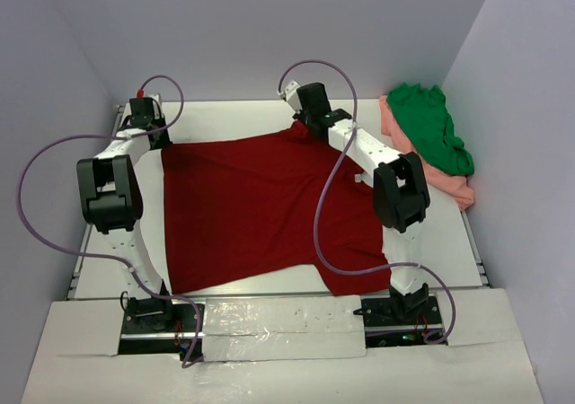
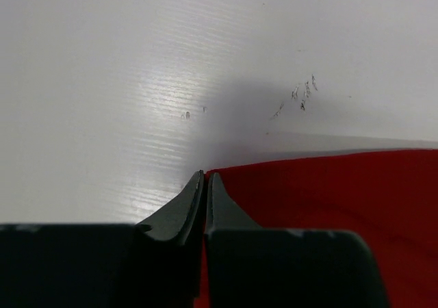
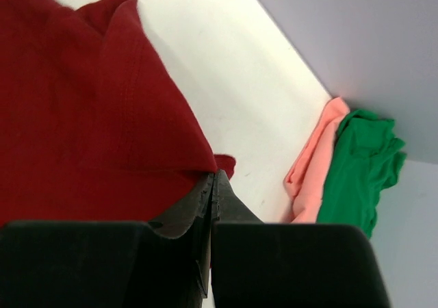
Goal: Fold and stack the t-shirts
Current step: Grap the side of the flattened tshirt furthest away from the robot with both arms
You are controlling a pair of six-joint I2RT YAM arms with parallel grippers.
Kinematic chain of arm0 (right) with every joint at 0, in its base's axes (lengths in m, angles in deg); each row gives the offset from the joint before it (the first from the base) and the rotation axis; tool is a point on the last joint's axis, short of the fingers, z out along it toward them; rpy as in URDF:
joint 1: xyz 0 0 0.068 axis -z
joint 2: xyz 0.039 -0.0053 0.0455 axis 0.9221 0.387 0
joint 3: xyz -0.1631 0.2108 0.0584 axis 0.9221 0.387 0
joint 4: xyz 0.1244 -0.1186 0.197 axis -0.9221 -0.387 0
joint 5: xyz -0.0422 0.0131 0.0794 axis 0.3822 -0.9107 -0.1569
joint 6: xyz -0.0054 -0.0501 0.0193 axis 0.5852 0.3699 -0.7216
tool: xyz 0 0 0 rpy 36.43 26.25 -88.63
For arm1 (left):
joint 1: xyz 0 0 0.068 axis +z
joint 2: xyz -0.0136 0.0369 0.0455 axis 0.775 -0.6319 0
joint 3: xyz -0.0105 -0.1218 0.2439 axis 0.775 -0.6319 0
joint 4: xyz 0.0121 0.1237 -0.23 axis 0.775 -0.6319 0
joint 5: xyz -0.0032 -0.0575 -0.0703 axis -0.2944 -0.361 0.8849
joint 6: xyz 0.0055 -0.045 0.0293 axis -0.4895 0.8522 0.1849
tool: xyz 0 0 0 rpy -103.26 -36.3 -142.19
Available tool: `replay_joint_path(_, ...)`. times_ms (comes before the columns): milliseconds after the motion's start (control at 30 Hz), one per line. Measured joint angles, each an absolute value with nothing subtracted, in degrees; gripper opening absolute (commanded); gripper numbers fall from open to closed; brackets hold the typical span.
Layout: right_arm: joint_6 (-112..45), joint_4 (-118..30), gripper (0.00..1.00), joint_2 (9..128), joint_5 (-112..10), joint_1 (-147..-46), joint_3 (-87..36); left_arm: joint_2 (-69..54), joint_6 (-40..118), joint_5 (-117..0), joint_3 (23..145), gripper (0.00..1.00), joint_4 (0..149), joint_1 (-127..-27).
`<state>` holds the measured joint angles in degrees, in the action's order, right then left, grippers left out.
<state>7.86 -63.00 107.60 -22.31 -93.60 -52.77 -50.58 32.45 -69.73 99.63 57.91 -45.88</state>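
Observation:
The dark red t-shirt (image 1: 252, 211) lies spread across the middle of the table. My left gripper (image 1: 160, 140) is at the shirt's far left corner. In the left wrist view its jaws (image 2: 205, 176) are shut with red cloth (image 2: 328, 191) pinched between them. My right gripper (image 1: 310, 127) is at the shirt's far edge, right of centre. Its jaws (image 3: 213, 174) are shut on a fold of the red cloth (image 3: 82, 116), and a small tab of it pokes out past the tips. The green t-shirt (image 1: 429, 126) lies crumpled on the salmon pink t-shirt (image 1: 445, 181) at the back right.
The white table (image 1: 234, 117) is walled by pale panels at the back and on both sides. Both arms' purple cables loop over the shirt and the table's left side. The arm bases sit on either side of a taped board (image 1: 278, 319) at the near edge.

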Motion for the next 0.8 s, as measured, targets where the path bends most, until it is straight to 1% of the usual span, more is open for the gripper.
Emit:
replay_joint_path(267, 5.3, -65.8, 0.0, 103.4, -25.3, -93.6, -47.1, -46.7, 32.4, -69.1, 95.5, 0.01, 57.9, -46.0)
replay_joint_path(800, 1.8, -69.8, 0.0, 96.8, -29.2, -93.6, -40.9, -31.4, 30.4, -67.9, 77.3, 0.0, 58.9, -46.9)
